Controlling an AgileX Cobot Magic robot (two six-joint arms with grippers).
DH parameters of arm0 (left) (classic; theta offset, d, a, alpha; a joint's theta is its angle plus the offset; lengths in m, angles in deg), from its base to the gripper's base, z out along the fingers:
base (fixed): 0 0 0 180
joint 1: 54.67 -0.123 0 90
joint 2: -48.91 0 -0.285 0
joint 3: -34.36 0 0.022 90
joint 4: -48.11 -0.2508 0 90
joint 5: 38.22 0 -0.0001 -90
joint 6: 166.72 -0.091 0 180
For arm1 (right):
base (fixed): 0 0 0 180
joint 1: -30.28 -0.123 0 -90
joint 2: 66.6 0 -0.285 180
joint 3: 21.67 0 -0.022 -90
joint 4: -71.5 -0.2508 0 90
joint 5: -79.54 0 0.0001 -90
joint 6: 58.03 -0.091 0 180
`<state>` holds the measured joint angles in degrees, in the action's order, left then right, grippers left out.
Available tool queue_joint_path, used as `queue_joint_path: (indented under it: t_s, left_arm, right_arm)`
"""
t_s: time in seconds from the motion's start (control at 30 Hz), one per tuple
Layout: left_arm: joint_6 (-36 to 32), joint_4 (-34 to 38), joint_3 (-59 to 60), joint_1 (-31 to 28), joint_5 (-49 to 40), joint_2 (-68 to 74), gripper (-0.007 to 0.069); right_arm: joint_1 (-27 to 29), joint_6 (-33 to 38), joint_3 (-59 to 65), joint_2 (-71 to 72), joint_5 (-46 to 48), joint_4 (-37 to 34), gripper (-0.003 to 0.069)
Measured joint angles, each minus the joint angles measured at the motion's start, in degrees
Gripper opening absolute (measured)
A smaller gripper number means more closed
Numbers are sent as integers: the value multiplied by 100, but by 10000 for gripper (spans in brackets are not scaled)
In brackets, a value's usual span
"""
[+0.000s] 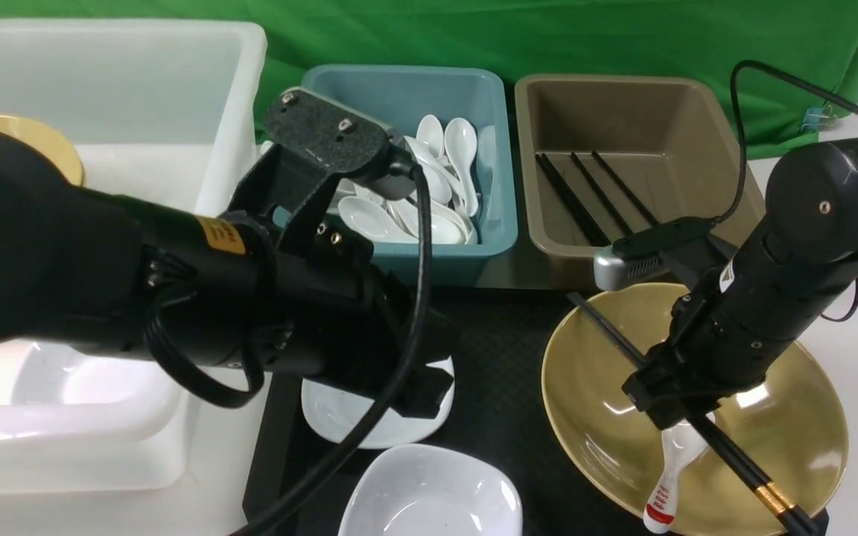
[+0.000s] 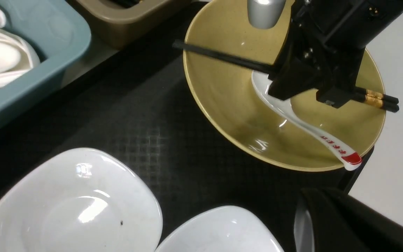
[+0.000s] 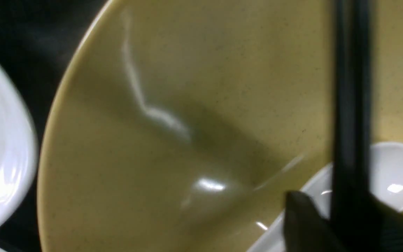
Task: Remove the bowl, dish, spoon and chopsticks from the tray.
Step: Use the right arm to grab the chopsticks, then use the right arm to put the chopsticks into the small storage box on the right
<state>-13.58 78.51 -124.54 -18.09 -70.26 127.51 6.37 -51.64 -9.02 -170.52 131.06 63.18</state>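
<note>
Right gripper point(image 1: 676, 418) is down inside the bowl point(image 1: 794, 424), its fingers astride the chopsticks point(image 1: 745, 469); they clamp them. Left gripper point(image 1: 429, 391) hangs over a white dish point(image 1: 339, 417), its opening hidden. Nearest, the spoon point(image 1: 671, 476) bears red characters too small to read. The bowl stands on the tray point(image 1: 503, 350). Beyond sit a teal tub point(image 1: 414, 97) and a brown tub point(image 1: 660, 134).

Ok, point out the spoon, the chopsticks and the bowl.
spoon point(image 2: 313, 131): left wrist view, on its white handle.
chopsticks point(image 2: 222, 56): left wrist view, on the thin black shaft.
bowl point(image 1: 593, 387): front view, on the bare inner wall.
</note>
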Motion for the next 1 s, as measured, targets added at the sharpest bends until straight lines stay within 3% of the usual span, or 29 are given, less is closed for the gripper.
queue_joint_path:
  t_s: [0.3, 0.5, 0.7, 1.0]
  left_arm:
    - [109, 13, 0, 0, 37, 0, -6]
    - [109, 65, 0, 0, 1173, 17, -6]
    - [109, 205, -40, 0, 3511, 299, -6]
    - [109, 119, -457, -5, 3314, 879, -6]
  right_arm:
    - [0, 0, -154, 210, 241, -12, 78]
    - [45, -49, -1180, 583, 390, 26, 78]
    - [704, -20, -3259, -243, -443, 64, 78]
    - [984, -20, -4363, -1960, -1818, 120, 78]
